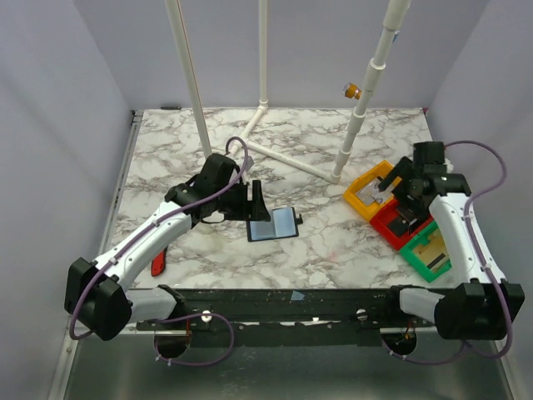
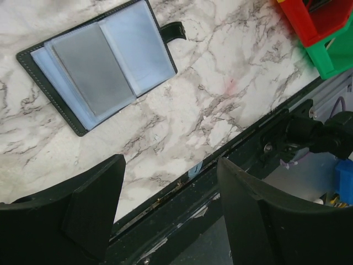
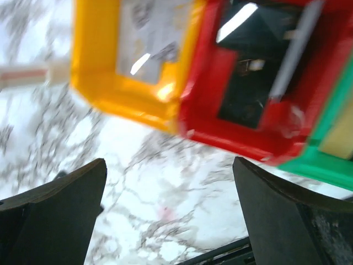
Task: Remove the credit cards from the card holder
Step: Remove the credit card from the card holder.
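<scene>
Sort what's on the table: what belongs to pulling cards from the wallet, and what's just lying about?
Job in hand:
- wallet, lying open
- grey card in its slot
- tan card, lying in the green bin
- left hand and right hand, both open
- yellow bin
- red bin

Lying about:
- red-handled tool
- white pipe frame

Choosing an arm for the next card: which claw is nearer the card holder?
Left. The left claw hovers beside the card holder; the right claw is off by the colored bins.
</scene>
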Controlling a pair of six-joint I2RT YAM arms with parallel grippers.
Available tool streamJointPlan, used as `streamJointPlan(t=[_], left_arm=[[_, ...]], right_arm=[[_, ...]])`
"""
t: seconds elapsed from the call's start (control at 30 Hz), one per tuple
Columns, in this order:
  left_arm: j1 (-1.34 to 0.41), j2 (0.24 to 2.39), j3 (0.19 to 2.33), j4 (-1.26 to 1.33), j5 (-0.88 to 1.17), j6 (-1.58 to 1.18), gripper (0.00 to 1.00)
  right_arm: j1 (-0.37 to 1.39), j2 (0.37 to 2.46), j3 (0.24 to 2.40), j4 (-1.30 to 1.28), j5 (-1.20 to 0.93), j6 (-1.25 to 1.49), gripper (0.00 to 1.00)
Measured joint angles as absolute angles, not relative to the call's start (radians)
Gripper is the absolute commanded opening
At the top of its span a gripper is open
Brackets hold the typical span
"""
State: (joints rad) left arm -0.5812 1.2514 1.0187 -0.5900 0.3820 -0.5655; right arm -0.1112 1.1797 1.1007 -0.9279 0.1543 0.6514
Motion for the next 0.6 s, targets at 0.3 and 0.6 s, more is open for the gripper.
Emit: streamJointPlan(t=[0.3, 0.6], left_arm=[[-0.509, 1.225, 0.986, -0.593, 0.326, -0.592, 0.69], [-0.503, 1.298, 0.887, -0.508, 0.304, -0.687, 0.41]], right_arm=[[0.280, 1.310, 1.100, -0.763, 0.138, 0.767, 1.00], [0.542, 1.483, 1.082, -0.521, 0.052, 0.797, 1.00]])
